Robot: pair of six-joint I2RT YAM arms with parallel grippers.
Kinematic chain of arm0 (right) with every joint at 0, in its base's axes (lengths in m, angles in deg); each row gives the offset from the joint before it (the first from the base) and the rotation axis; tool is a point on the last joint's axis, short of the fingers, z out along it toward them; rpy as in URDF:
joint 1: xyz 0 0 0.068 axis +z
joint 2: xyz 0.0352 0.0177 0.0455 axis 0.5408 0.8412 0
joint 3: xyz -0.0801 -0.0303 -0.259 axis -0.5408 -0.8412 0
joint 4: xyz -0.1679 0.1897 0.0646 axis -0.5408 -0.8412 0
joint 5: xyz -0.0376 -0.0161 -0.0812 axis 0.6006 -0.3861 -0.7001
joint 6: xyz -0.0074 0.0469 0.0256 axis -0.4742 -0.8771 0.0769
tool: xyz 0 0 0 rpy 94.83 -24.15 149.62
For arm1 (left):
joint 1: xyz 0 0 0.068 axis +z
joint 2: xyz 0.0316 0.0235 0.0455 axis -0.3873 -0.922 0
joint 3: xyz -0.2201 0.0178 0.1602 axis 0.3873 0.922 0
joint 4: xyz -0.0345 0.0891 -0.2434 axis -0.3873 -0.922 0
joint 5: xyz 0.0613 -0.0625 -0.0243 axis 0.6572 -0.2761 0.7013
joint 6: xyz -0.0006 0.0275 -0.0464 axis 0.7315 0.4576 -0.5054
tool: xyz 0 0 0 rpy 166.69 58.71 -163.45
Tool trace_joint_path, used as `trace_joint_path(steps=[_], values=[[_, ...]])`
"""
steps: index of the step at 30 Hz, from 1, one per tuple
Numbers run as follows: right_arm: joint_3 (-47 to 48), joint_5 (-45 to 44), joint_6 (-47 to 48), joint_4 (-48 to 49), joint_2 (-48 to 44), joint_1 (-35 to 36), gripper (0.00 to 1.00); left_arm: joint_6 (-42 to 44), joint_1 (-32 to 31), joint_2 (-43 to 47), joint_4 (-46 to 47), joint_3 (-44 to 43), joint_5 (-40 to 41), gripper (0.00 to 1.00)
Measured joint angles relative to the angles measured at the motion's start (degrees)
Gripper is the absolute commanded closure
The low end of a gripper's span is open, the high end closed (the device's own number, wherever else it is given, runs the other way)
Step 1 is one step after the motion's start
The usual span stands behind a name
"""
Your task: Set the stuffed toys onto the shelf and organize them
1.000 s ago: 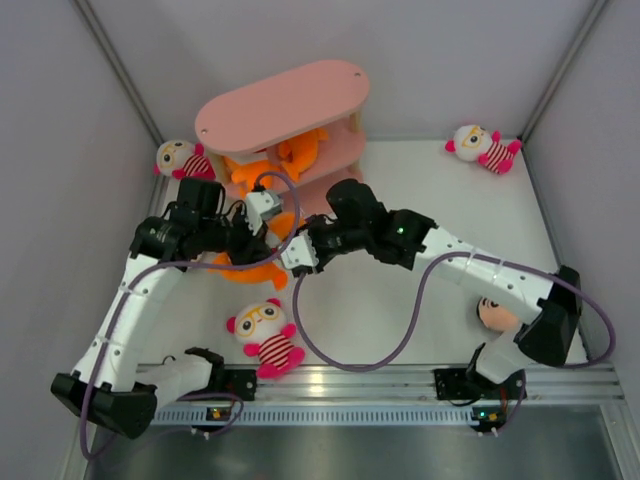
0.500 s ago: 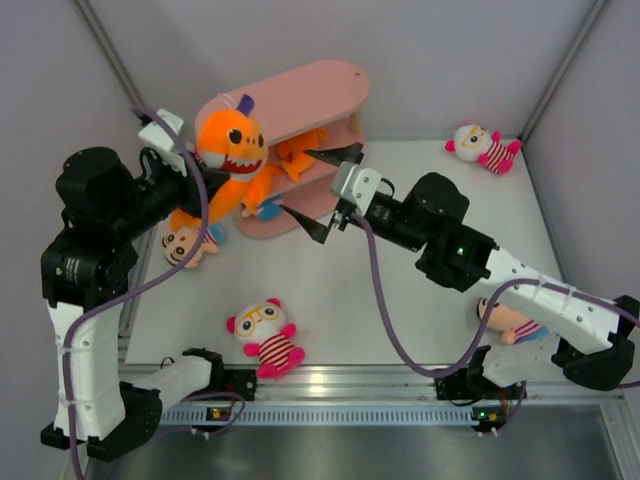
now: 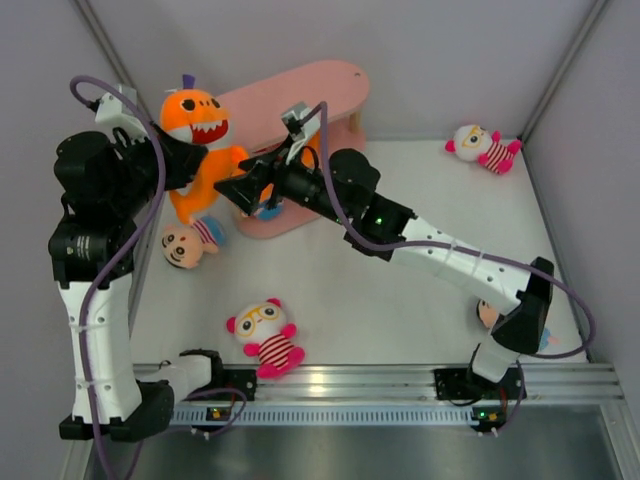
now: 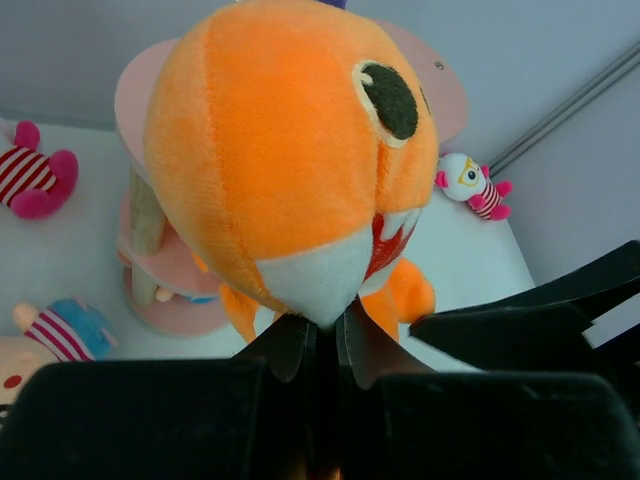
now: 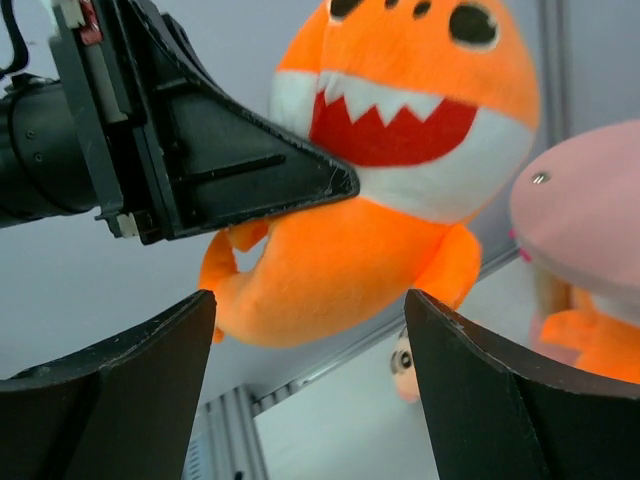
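My left gripper is shut on an orange toothy shark and holds it high in the air at the left end of the pink shelf. In the left wrist view the jaws pinch the shark's white underside. My right gripper is open and empty, its fingers pointing at the shark's body from the right without touching it. Its fingers frame the shark from below. Another orange shark lies on a shelf board.
A peach-faced doll lies left of the shelf foot. A white-faced doll lies near the front, another at the back right. A second peach-faced doll is partly hidden by the right arm. Grey walls close both sides.
My left arm has lifted the shark higher and carried it up and left. My right arm has swung left, its open gripper now next to the shark.
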Motion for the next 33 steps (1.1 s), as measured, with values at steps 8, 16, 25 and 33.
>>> trace_joint_path(steps=[8, 16, 25, 33], values=[[0.5, 5.2, -13.5, -0.3, 4.3, 0.0, 0.24, -2.6, 0.6, 0.9, 1.3, 0.4, 0.2, 1.0], [2.3, 7.9, -18.7, 1.6, 5.6, 0.0, 0.51, -3.1, 0.7, 1.2, 1.8, 0.5, -0.2, 1.0], [6.6, 10.0, -23.1, 0.7, 10.7, -2.4, 1.0, -3.4, 1.4, 1.6, 3.9, 1.9, -1.5, 1.0], [0.4, 13.5, -21.3, -1.1, 6.0, -7.6, 1.0, 2.1, 1.4, 1.9, 5.8, 4.3, -2.7, 0.02]])
